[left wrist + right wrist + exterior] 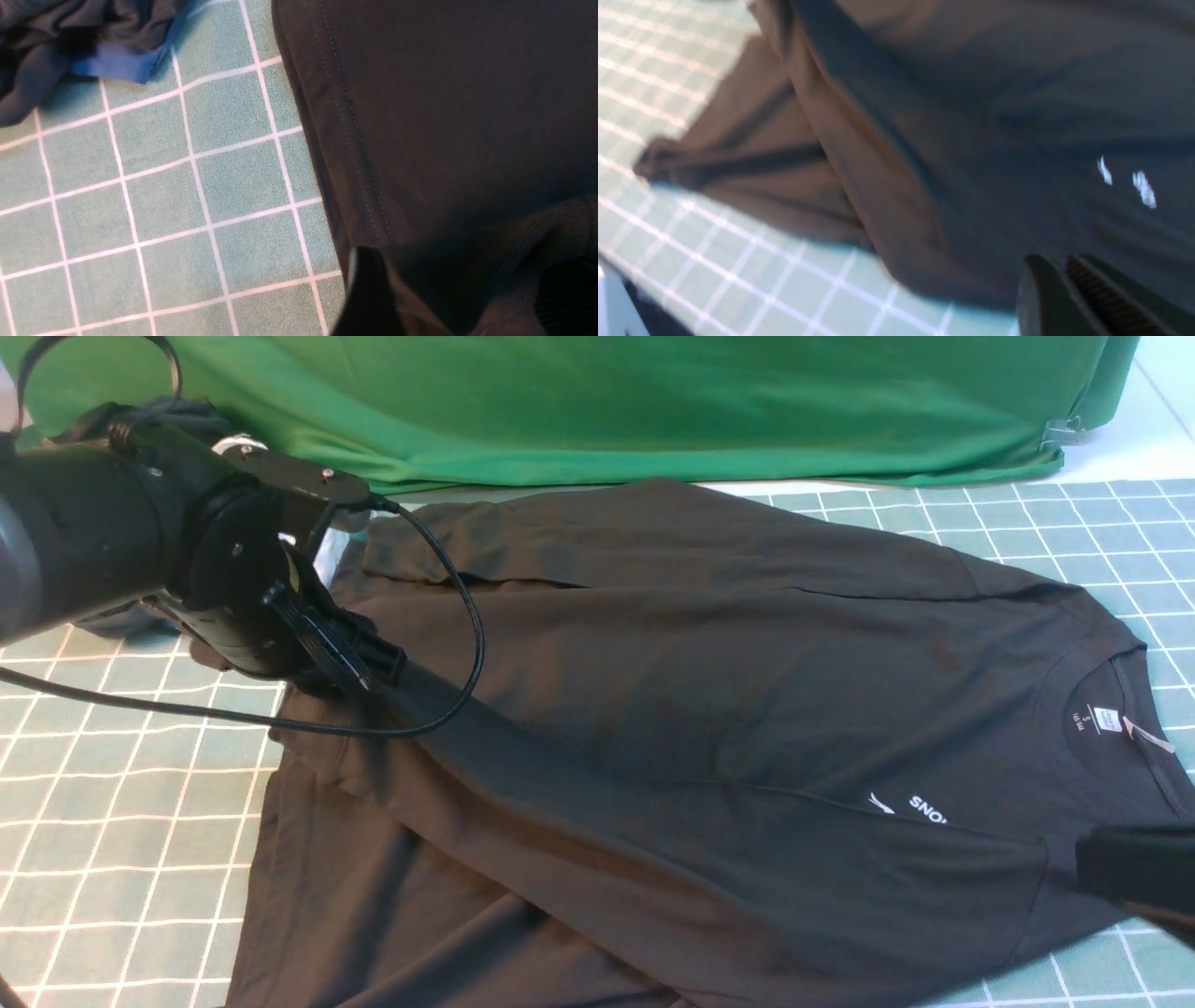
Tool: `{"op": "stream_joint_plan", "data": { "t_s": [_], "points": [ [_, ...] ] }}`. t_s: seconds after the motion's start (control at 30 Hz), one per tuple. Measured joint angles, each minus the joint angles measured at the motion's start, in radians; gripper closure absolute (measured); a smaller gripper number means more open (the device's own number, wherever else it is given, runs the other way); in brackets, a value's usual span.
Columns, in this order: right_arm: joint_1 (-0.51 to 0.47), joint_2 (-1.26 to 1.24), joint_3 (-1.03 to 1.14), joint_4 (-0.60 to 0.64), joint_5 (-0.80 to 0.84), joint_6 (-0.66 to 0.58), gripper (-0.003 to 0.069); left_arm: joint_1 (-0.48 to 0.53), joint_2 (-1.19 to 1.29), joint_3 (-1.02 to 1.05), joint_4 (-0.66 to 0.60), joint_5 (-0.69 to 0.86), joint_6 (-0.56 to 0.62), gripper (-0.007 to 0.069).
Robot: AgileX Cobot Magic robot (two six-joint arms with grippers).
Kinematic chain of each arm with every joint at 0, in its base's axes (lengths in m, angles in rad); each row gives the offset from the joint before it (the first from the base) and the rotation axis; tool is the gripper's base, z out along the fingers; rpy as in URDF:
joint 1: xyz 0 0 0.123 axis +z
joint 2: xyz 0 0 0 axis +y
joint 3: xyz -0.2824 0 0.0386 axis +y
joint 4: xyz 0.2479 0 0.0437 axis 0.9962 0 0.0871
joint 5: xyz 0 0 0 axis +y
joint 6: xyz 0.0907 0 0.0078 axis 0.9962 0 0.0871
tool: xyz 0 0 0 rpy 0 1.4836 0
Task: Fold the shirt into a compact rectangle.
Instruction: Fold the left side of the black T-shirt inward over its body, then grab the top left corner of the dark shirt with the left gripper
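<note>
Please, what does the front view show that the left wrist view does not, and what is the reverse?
Only the front view shows the big green cloth, and the white neck label and part of the white print of the shirt. Only the left wrist view shows the double stitching along the shirt's edge and a blue-trimmed garment up close. Both show the shirt and the teal grid mat.

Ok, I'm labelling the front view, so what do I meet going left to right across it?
Left arm → its fingers → shirt → chest print → neck label. The green cloth spans nearly the whole width, so it's left out.
</note>
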Motion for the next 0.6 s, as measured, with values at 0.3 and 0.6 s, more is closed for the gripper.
{"op": "stream_joint_plan", "data": {
  "t_s": [0.3, 0.6],
  "points": [
    [0.000, 0.192, -0.231, -0.197, 0.307, 0.038, 0.0554, 0.001, -0.084, -0.110, -0.038, 0.108, 0.000, 0.0076],
    [0.066, 0.415, -0.271, -0.211, 0.369, -0.056, 0.0265, 0.002, -0.197, -0.044, -0.244, 0.281, 0.083, 0.0503]
  ]
}}
